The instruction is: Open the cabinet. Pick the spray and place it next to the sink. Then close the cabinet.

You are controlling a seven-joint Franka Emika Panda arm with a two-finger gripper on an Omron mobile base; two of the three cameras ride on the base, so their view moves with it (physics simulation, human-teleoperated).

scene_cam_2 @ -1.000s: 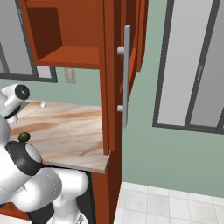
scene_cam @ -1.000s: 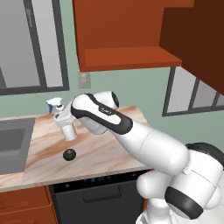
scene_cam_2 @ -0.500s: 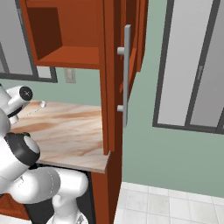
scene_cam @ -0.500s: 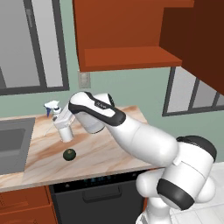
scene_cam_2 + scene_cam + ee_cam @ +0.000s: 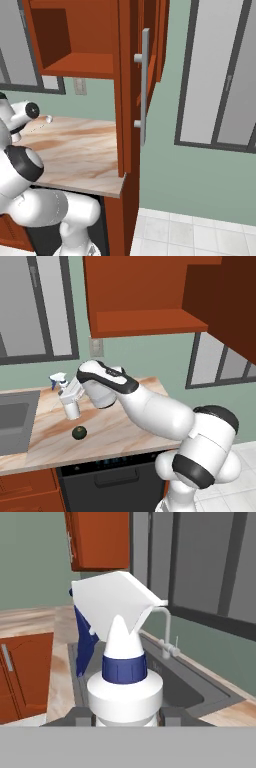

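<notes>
At left of the left base view, the jaws clamp the spray [image 5: 69,401] (upright) beside the sink [image 5: 17,421], cabinet [image 5: 145,298] open.

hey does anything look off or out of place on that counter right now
One thing stands out: a small dark green ball lies loose on the marble counter, just in front of the spray that the tool grips. The cabinet door hangs wide open too, though that fits the job. Nothing is spilled or damaged.
</notes>
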